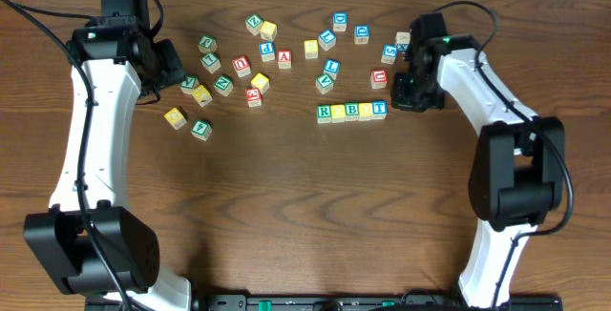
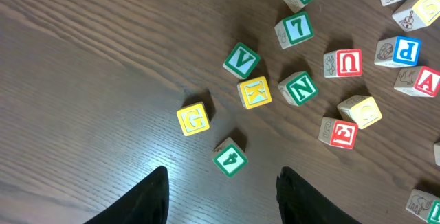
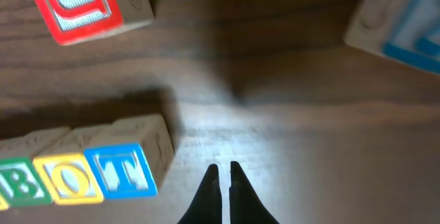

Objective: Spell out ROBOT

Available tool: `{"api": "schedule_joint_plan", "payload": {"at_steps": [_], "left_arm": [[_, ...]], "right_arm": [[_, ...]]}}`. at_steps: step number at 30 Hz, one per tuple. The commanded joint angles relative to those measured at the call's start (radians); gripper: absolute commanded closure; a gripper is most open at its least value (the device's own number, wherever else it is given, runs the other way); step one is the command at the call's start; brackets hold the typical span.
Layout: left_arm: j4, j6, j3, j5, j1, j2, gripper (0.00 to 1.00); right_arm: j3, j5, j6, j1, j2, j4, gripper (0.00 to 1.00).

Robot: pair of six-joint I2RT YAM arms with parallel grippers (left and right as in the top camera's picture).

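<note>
A row of letter cubes reads ROBOT just right of the table's middle: green R (image 1: 325, 113), yellow O (image 1: 338, 112), green B (image 1: 351, 112), yellow O (image 1: 366, 111), blue T (image 1: 379, 110). My right gripper (image 1: 406, 98) sits just right of the T, low over the table. In the right wrist view it (image 3: 221, 165) is shut on nothing, with the T (image 3: 120, 171), O (image 3: 67, 178) and B (image 3: 20, 189) to its left, apart from it. My left gripper (image 1: 175, 66) hangs at the far left. In the left wrist view it (image 2: 221, 179) is open with nothing between its fingers.
Loose cubes are scattered along the back of the table. A red U cube (image 3: 82, 1) and a blue-framed cube (image 3: 405, 18) lie beyond the right gripper. Under the left gripper lie a green 4 (image 2: 229, 157), yellow G (image 2: 194, 119), yellow K (image 2: 254, 92) and green N (image 2: 298, 88).
</note>
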State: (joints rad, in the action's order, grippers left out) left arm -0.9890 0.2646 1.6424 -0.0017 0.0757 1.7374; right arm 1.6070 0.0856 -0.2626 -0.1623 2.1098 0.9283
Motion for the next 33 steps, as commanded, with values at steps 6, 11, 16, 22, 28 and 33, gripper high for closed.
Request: {"api": "schedule_joint_plan", "payload": {"at_steps": [6, 11, 16, 22, 28, 33], "left_arm": [[-0.002, -0.002, -0.001, 0.002, -0.002, 0.008, 0.5], [-0.001, -0.002, -0.001, 0.002, -0.002, 0.008, 0.5], [-0.001, -0.002, -0.001, 0.002, -0.002, 0.008, 0.5], [-0.001, -0.002, -0.001, 0.002, -0.002, 0.008, 0.5], [-0.001, -0.002, -0.001, 0.002, -0.002, 0.008, 0.5], [-0.001, -0.002, -0.001, 0.002, -0.002, 0.008, 0.5]], "right_arm": [[-0.013, 0.03, 0.055, -0.037, 0.032, -0.066, 0.98], [-0.02, 0.03, 0.055, -0.054, 0.036, -0.074, 0.98], [-0.039, 0.042, 0.055, -0.061, 0.037, -0.097, 0.98], [-0.046, 0.077, 0.055, -0.063, 0.037, -0.122, 0.98], [-0.046, 0.082, 0.06, -0.081, 0.037, -0.129, 0.98], [-0.047, 0.082, 0.059, -0.112, 0.037, -0.128, 0.97]]}}
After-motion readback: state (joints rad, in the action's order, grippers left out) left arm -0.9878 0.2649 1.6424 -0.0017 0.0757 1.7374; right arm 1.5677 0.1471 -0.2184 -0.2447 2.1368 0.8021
